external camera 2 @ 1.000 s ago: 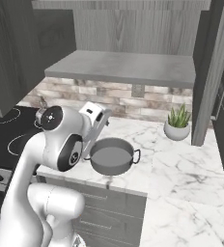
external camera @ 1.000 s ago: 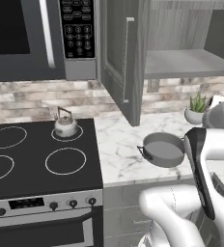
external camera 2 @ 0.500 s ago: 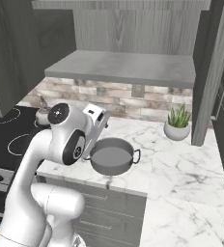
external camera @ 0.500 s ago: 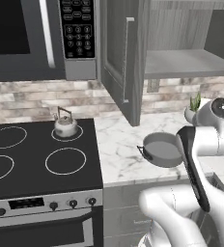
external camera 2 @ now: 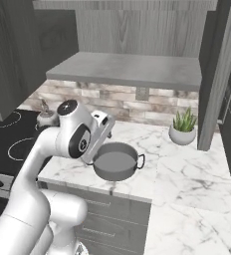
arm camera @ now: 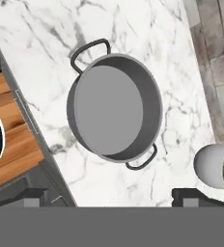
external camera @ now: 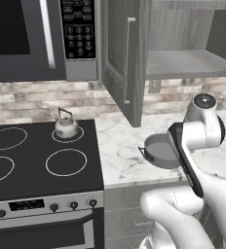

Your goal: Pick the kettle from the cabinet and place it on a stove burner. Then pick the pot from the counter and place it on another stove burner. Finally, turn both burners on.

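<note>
Even, flat, sharp rendered light

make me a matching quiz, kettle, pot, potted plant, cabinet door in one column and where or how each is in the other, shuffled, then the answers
1. kettle
2. pot
3. potted plant
4. cabinet door

a. swung open above the counter
b. on the marble by the brick wall
c. on a back burner ring of the cooktop
d. empty, on the marble near the counter's front edge

Pairs: 1-c, 2-d, 3-b, 4-a
</note>
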Motion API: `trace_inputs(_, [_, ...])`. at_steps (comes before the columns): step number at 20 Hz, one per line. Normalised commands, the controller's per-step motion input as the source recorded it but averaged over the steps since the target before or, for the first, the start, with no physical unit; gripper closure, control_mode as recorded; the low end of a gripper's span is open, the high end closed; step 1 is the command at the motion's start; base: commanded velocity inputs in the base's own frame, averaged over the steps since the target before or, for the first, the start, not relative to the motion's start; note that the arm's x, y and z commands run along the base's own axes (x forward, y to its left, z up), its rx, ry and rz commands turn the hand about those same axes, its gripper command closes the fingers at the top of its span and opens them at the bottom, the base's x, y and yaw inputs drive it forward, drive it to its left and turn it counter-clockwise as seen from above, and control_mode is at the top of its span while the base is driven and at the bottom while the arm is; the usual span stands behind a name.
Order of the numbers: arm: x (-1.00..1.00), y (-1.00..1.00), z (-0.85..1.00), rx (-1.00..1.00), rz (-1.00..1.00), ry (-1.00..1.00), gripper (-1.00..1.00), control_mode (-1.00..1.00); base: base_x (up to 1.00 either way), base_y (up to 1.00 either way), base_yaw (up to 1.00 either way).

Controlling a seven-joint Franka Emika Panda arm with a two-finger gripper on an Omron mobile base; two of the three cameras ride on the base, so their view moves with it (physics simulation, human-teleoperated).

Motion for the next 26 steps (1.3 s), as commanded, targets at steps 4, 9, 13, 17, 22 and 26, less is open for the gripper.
trace_inputs(4, [0.06, 0.01, -0.31, 0.02, 0.0, 0.13, -1.0, -1.0, 0.0, 0.0, 0.0])
trace_inputs(9, [0.0, 0.0, -0.25, 0.04, 0.0, 0.06, -1.0, -1.0, 0.0, 0.0, 0.0])
trace_inputs(13, [0.0, -0.01, -0.25, 0.02, 0.0, 0.06, -1.0, -1.0, 0.0, 0.0, 0.0])
trace_inputs(17, [0.0, 0.0, -0.33, 0.01, 0.0, 0.05, -1.0, -1.0, 0.0, 0.0, 0.0])
trace_inputs(22, [0.02, 0.0, -0.29, 0.04, 0.0, 0.01, -1.0, -1.0, 0.0, 0.0, 0.0])
trace_inputs(26, [0.12, 0.03, -0.27, 0.05, 0.0, 0.0, -1.0, -1.0, 0.0, 0.0, 0.0])
